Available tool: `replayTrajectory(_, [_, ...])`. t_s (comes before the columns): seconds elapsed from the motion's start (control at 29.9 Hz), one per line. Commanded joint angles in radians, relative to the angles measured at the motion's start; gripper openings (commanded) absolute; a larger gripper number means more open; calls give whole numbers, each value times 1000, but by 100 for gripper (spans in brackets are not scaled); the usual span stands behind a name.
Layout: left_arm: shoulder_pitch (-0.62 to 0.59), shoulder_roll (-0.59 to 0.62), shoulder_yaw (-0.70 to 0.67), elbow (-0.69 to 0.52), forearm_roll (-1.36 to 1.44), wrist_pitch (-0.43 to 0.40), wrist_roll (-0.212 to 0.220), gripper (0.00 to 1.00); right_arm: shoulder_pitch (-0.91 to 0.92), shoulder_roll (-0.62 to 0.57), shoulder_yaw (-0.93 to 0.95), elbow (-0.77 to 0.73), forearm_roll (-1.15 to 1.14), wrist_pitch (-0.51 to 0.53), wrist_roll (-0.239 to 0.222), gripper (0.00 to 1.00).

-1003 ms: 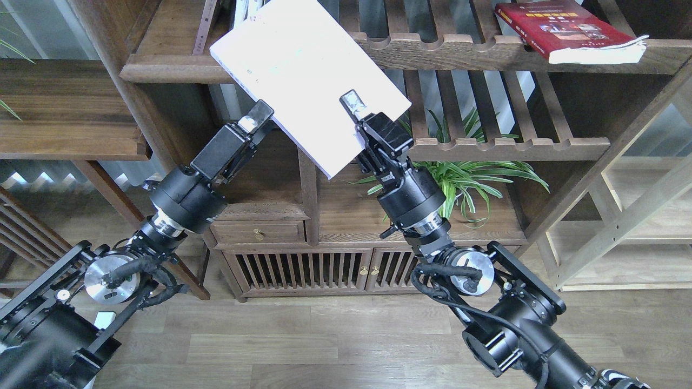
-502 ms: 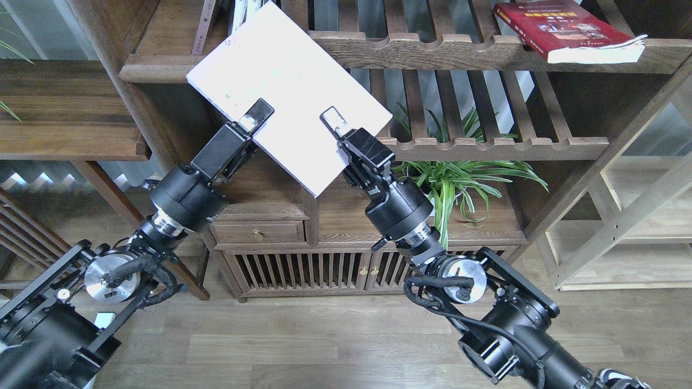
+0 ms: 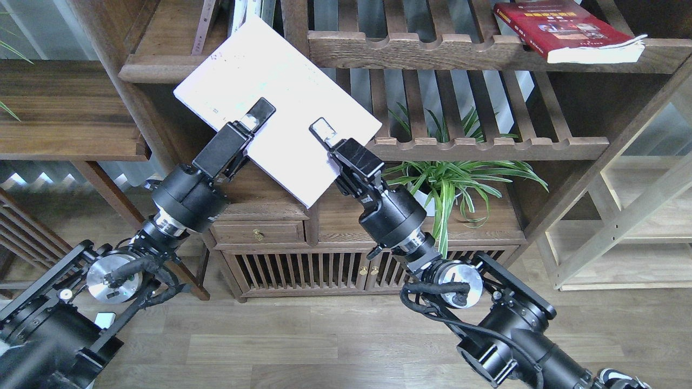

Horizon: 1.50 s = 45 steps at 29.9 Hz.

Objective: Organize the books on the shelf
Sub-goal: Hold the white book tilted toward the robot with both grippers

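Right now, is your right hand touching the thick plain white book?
Touching. The head view shows the right hand with one finger lying flat on the thick plain white book's cover near its lower edge, gripping it.

Both grippers clasp a tilted white book (image 3: 281,92): left fingers (image 3: 258,114) at its lower-left edge, right fingers (image 3: 323,131) at its lower-right edge. Beyond the fingertips, the book's top corner overlaps the shelf (image 3: 157,67).

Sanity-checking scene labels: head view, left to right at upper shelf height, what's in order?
Solid walnut shelf with thin upright books → white book, tilted, held by left gripper and right gripper → slatted shelf → red book lying flat on it.
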Motion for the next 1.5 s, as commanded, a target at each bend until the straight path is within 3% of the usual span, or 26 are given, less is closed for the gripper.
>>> replayTrajectory(0.0, [-1,1,-5,2,1,0,0,79,2,0,-2,0,-1,0,-1,2])
replayTrajectory(0.2, [-1,1,-9,3,1,0,0,68,3,0,-2,0,-1,0,-1,3])
replayTrajectory(0.33, [-1,0,-11,3,1,0,-7,53,3,0,-2,0,-1,0,-1,3])
replayTrajectory(0.7, [2,-2,-14,3,1,0,-14,29,10,0,-1,-1,-1,0,-1,3])
replayTrajectory(0.84, [2,-2,-12,3,1,0,-14,25,19,0,1,0,-1,0,-1,3])
replayTrajectory(0.97, [7,-2,-12,3,-2,0,-15,7,19,0,1,-1,-1,0,-1,3])
replayTrajectory(1.34, [5,-4,-11,3,-2,0,-15,3,23,0,6,-2,-1,0,1,5])
replayTrajectory(1.47, [5,-4,-12,3,-2,0,-15,3,23,0,7,-2,-1,0,2,14])
